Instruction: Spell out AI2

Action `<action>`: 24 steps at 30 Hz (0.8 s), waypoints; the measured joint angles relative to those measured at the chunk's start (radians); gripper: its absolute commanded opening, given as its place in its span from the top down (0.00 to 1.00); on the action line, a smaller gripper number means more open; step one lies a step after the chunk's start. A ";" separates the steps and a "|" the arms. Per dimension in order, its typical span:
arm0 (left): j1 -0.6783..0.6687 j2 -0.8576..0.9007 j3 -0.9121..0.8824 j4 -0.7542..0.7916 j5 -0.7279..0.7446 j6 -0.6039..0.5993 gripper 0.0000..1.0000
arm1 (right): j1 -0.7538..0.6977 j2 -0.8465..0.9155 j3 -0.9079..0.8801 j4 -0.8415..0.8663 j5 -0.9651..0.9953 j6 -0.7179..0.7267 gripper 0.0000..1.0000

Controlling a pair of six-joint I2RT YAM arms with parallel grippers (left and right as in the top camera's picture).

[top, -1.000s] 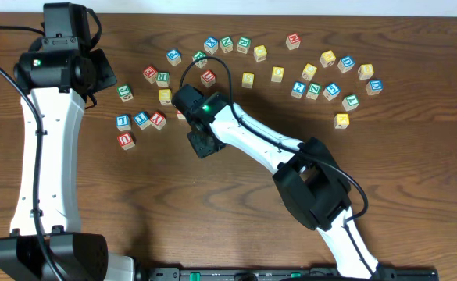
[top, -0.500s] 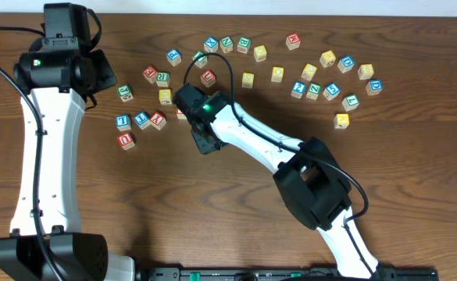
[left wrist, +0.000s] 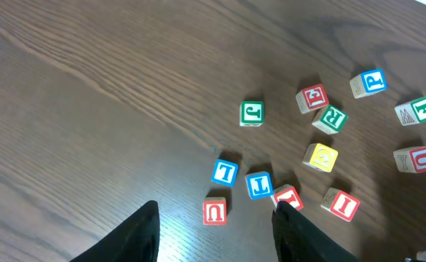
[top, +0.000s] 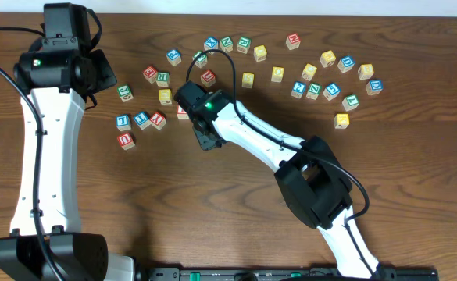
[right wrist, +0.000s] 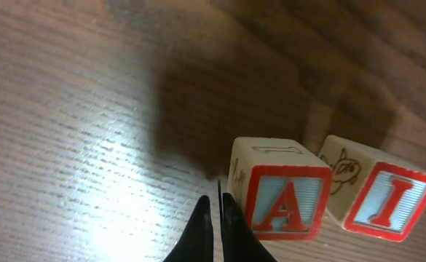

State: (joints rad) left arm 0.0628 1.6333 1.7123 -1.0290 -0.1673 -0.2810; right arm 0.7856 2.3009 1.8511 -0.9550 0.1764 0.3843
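The red-framed "A" block and the red-framed "I" block stand side by side on the wood, close up in the right wrist view. My right gripper is shut and empty, its tips low and right beside the A's left face; I cannot tell if they touch. In the overhead view the right gripper partly covers the A, and the I lies to its left. A blue-framed block that looks like the "2" sits at the far right. My left gripper is open and empty, held high.
Blue-framed blocks and a red "U" block lie left of the A. Several other letter blocks, green-framed and yellow-faced, are scattered across the far half of the table. The left arm stands along the left side.
My right gripper has shifted slightly toward the far side, closer to the A and I blocks. The left arm and the blocks have not visibly moved.
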 measured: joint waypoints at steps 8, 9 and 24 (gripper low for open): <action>0.000 0.000 0.000 0.000 0.004 -0.003 0.51 | -0.001 0.000 0.000 0.022 0.013 0.011 0.99; 0.000 0.000 0.000 0.000 0.004 -0.003 0.51 | -0.001 0.000 0.000 0.026 0.016 0.015 0.99; 0.000 0.000 0.000 0.000 0.004 -0.003 0.51 | -0.030 0.000 0.000 0.037 0.059 0.082 0.99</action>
State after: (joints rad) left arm 0.0628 1.6333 1.7123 -1.0294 -0.1635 -0.2844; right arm 0.7559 2.3009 1.8511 -0.9184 0.2352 0.4664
